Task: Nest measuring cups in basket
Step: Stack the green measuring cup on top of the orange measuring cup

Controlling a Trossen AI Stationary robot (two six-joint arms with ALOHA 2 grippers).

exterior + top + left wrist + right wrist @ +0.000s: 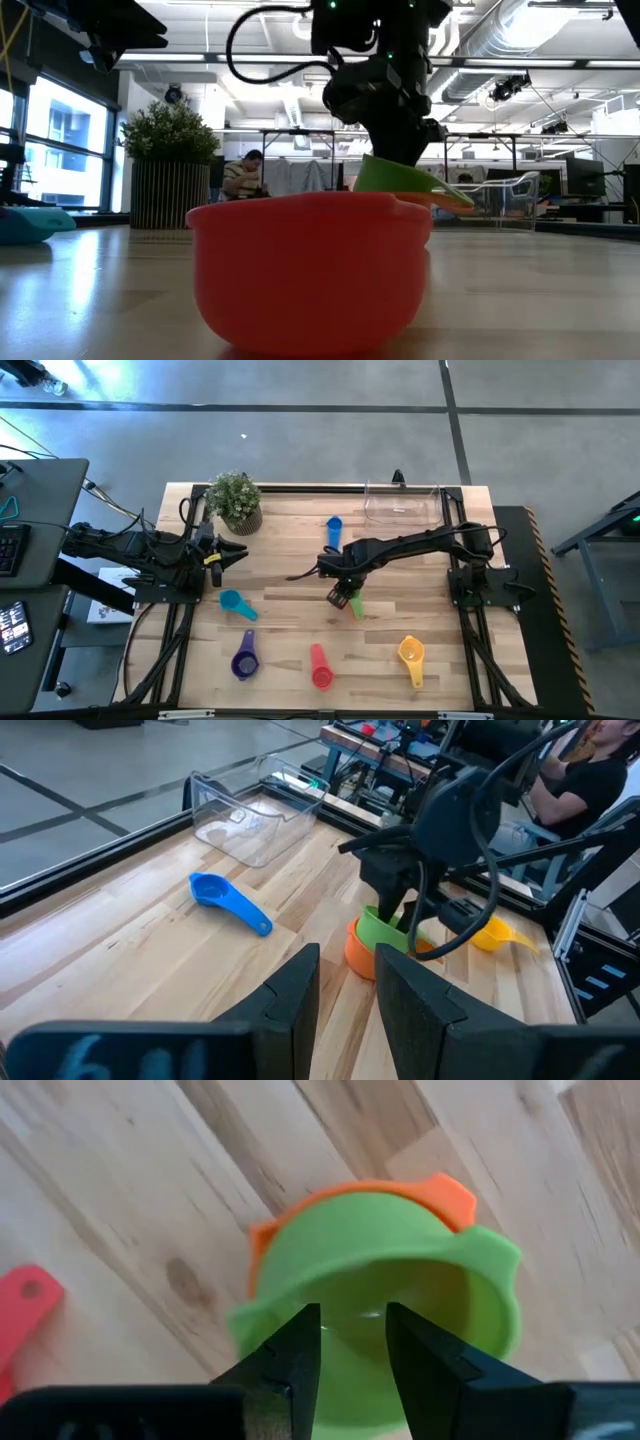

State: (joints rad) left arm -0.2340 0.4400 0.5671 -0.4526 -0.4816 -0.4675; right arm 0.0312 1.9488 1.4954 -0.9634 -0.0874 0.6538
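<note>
My right gripper [343,596] hangs over the table's middle, pointing down and shut on the green measuring cup [385,932]. The green cup hangs tilted right over the orange cup [358,952], which stands on the wood; whether the two touch I cannot tell. The blue cup [334,528] lies toward the far side. The teal [236,603], purple [244,658], red-pink [320,668] and yellow [412,656] cups lie toward the near side. The clear basket [403,506] stands at the far right with no cup in it. My left gripper [345,1000] waits open at the left. My right gripper comes at the green cup from above, fingers pointing down. It pinches the cup between its two fingers at the rim side of the bowl [352,1318]; the fingers cover the exact spot. The cup hangs tilted, its handle [450,194] sloping down past the orange cup's rim.
A potted plant [235,500] stands at the far left corner. Bare wood lies between the orange cup and the basket. In the low view the red-pink cup [310,270] fills the foreground. A person sits in the room behind the table.
</note>
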